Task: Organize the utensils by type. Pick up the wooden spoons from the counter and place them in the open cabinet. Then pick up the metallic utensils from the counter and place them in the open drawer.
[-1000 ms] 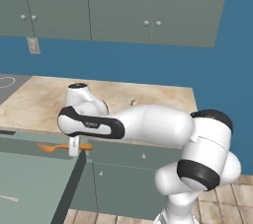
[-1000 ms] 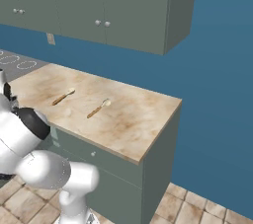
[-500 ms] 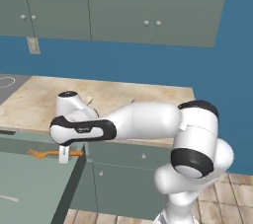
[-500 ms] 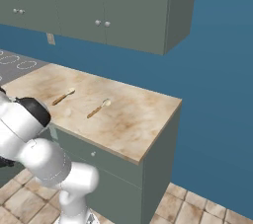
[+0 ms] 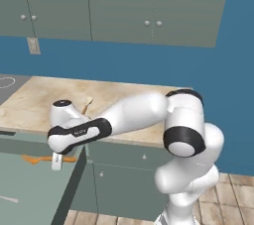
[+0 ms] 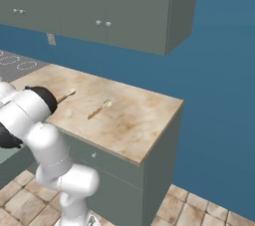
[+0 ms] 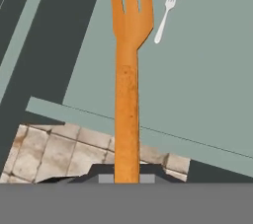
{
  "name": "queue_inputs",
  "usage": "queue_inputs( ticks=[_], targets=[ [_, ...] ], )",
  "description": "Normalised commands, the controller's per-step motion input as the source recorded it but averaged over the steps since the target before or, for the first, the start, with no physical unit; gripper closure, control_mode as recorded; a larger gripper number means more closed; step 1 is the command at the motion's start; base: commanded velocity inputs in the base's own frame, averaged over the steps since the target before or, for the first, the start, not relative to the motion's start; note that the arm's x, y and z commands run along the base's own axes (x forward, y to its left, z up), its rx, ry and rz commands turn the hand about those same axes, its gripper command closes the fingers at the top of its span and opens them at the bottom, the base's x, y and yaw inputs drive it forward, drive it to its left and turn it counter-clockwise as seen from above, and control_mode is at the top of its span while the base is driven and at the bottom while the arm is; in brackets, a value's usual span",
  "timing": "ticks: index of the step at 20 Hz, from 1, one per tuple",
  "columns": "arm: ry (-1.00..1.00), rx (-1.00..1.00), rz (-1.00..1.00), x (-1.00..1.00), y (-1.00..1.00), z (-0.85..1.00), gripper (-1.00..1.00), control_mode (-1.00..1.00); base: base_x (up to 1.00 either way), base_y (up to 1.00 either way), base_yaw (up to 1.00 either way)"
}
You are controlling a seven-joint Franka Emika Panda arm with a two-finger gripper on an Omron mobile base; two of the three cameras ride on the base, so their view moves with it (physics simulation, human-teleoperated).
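Note:
My gripper (image 5: 56,162) is shut on the handle of an orange-brown fork (image 5: 35,159) and hangs just above the open drawer (image 5: 30,189) at the lower left. Along the hand, the fork (image 7: 127,70) points away from the gripper (image 7: 126,177) over the drawer's grey-green floor (image 7: 207,70). A thin silver fork (image 7: 164,17) lies flat in the drawer beyond the tines. Two wooden spoons (image 6: 99,109) (image 6: 64,95) lie on the beige counter (image 6: 129,125); one spoon (image 5: 88,104) peeks out behind my arm.
Grey-green upper cabinets (image 5: 119,6) with shut doors hang above the counter. The drawer's right side wall runs below the fork, with tiled floor (image 7: 54,154) under it. A stovetop (image 6: 15,63) lies left of the counter. The counter's right end (image 6: 169,120) drops to the floor.
My arm has swung left and down, carrying the orange fork a little farther out over the open drawer. The spoons on the counter have stayed put.

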Motion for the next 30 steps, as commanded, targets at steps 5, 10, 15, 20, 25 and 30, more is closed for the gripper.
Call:
queue_inputs(
  ticks=[5, 10, 15, 20, 25, 30],
  targets=[
    [0.00, -0.02, 0.00, 0.16, 0.30, -0.29, 1.00, -1.00, 0.00, 0.00, 0.00],
    [0.00, 0.00, 0.00, 0.02, 0.25, -0.14, 1.00, -1.00, 0.00, 0.00, 0.00],
    [0.00, -0.01, 0.00, 0.00, 0.25, -0.03, 1.00, -1.00, 0.00, 0.00, 0.00],
    [0.00, -0.05, 0.00, 0.01, 0.25, -0.19, 1.00, -1.00, 0.00, 0.00, 0.00],
    [0.00, -0.02, 0.00, 0.00, 0.12, -0.13, 1.00, -1.00, 0.00, 0.00, 0.00],
    [0.00, -0.04, 0.00, 0.00, 0.06, -0.21, 1.00, -1.00, 0.00, 0.00, 0.00]
  ],
)
